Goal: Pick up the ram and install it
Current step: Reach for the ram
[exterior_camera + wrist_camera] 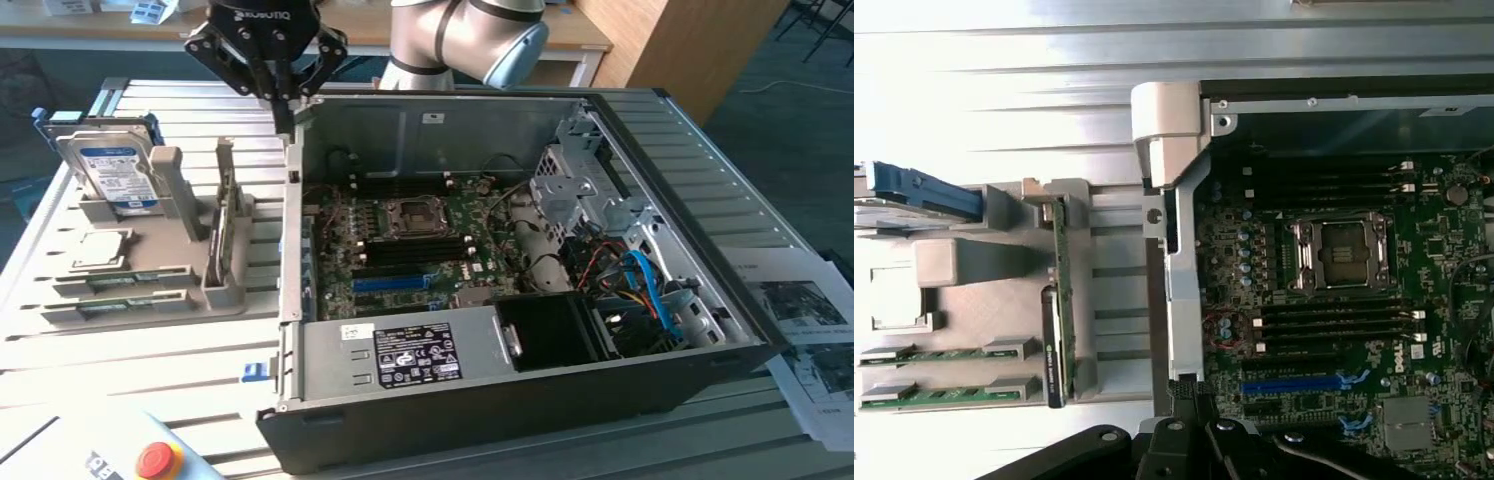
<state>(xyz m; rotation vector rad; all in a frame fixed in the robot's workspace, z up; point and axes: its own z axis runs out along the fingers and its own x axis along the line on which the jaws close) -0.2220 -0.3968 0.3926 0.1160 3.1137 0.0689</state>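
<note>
Saw a red button (158, 458) in exterior view, ram (944, 353) near gripper (1186, 395) in wrist view. Hung over case (1184, 250) edge, pressed together.

Green circuit-board ram (944, 353), bare-metal case (441, 125)

Your computer case (534, 390) sits on the desk (120, 370), the holder (214, 285) just beside it on the exterior view's left. In the holder, the hard drive (114, 175) stands behind, the ram sticks (123, 281) lie in front. The tool (283, 120) hangs over the case's far corner.
</note>
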